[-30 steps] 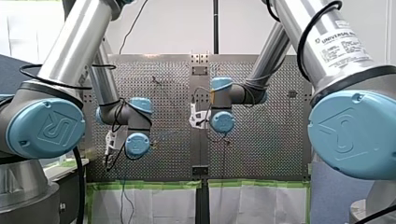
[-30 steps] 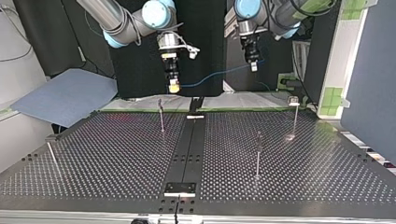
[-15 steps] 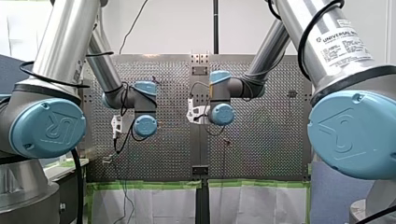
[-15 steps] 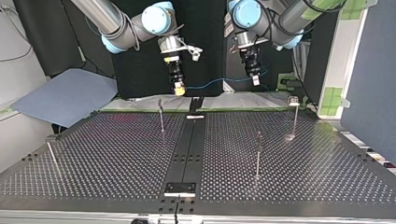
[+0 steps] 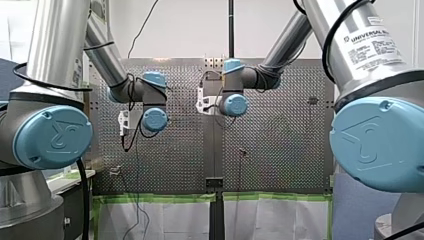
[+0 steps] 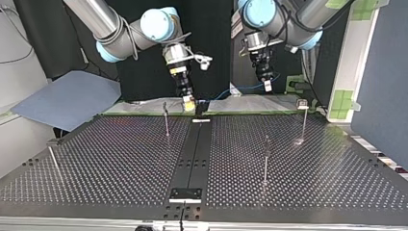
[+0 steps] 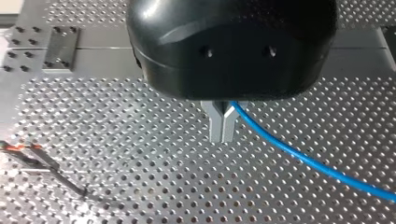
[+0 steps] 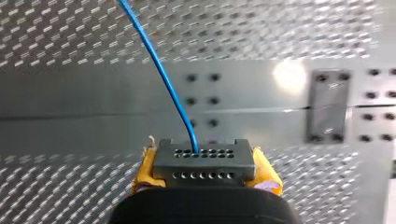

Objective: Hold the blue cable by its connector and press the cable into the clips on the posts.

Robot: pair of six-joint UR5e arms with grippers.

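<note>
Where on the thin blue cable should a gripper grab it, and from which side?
Probably at the dark grey perforated connector block, squeezing its two flat side faces from behind, opposite where the thin blue cable exits. My right gripper clamps it so.

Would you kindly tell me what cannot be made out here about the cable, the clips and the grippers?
1. Clips on the posts: too small in the top view to tell their shape.
2. Blue cable, leaving the connector: cut off by the edge in both wrist views.
3. My left gripper and my right gripper: hidden behind their arms' wrist joints in the front view.
</note>
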